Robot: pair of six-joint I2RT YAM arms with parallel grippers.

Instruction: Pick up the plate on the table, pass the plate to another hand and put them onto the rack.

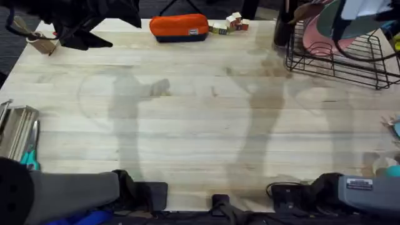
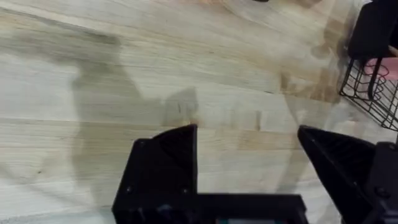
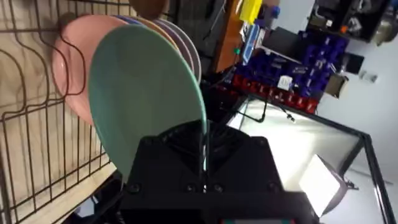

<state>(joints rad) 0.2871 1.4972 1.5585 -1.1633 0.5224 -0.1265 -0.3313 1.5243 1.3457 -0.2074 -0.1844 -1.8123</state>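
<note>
A: Where is the plate (image 3: 146,93)?

B: The right gripper (image 3: 204,158) holds it. In the right wrist view the two black fingers are pressed together on the rim, and the teal plate stands on edge, rising from between them. It is over the rack (image 3: 37,155), just beside the pink plates (image 3: 78,68) which already stand in the slots. I cannot tell if its lower edge touches the wires.

A: And in the overhead view?

B: There the plate (image 1: 330,22) is at the far right corner of the table (image 1: 200,125), above the rack (image 1: 340,59), partly covered by the dark, blurred arm. One pink plate (image 1: 315,39) shows inside the rack.

A: What about the left gripper (image 2: 249,140)?

B: It hangs above bare wood, with nothing between its fingers (image 2: 174,155). They stand wide apart. In the left wrist view a corner of the rack (image 2: 373,93) is seen farther off, with something pink inside.

A: What else is on the table?

B: Along the far edge there is an orange pouch (image 1: 179,27) with a dark base, and beside it some small wooden blocks (image 1: 229,25). Near the far left corner lies a small tan thing (image 1: 41,44); I cannot tell what it is. At the left edge there is a metal tray (image 1: 15,131) with a teal-handled tool (image 1: 29,156) just beside it.
</note>
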